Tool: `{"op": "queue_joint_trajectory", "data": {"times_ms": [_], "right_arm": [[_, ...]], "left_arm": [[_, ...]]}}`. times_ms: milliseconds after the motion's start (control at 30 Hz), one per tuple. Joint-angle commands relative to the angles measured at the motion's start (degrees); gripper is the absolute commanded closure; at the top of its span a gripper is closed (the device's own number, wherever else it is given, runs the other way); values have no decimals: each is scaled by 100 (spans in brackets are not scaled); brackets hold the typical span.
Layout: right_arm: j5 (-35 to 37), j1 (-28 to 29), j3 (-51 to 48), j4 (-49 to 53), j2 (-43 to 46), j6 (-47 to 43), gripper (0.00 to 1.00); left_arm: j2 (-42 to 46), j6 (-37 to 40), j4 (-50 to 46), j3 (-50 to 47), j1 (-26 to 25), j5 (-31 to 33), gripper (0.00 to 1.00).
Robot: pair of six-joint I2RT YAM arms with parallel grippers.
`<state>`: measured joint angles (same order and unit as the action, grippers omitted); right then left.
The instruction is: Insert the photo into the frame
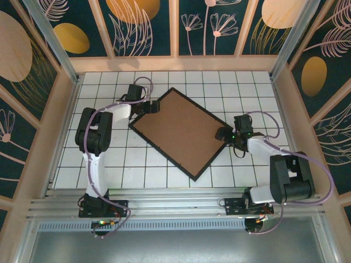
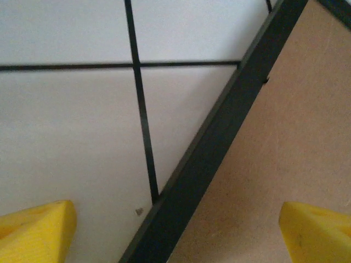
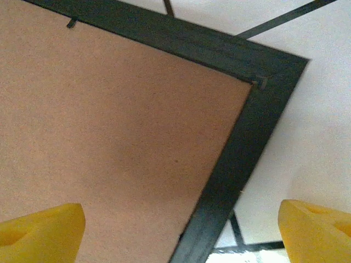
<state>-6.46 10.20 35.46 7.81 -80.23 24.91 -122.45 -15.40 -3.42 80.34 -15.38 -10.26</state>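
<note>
Jaws on both arms are released and set wide, grasping nothing. The left jaws straddle the upper-left rail of the frame [image 2: 213,148], one yellow fingertip [image 2: 38,233] over the desk [image 1: 109,164] and the other over the brown backing board [image 1: 181,131]. The right jaws hang over the frame's right-hand corner in the same way.

We find the frame lying face down and turned diagonally on the middle of the white tiled desk, with the backing board filling it. We judge it light and stiff, but the narrow moulding would twist if lifted by one corner, and any glazing underneath would make it fragile. Lying flat on smooth tiles, it offers little edge and may slide. A pinch across a rail from each side at once looks safest.

Whether the photo sits beneath the board we cannot tell. We cannot see the frame's front or any glass. Small dark marks [image 3: 71,23] on the inner edge may be retaining tabs, though they are too small to be sure. We also cannot tell whether the fingertips touch the frame or hover above it.
</note>
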Motion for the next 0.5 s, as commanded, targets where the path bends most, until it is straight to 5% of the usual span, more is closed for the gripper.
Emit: {"op": "queue_joint_trajectory", "data": {"times_ms": [0, 200, 467], "right_arm": [[-268, 36, 43, -482, -233, 189, 10], [-426, 37, 309, -777, -541, 148, 13], [-806, 5, 1216, -963, -1402, -134, 19]], "left_arm": [[-69, 129, -290, 51, -1, -402, 11], [289, 40, -192, -416, -7, -517, 35], [2127, -594, 414, -2815, -4, -226, 55]]}}
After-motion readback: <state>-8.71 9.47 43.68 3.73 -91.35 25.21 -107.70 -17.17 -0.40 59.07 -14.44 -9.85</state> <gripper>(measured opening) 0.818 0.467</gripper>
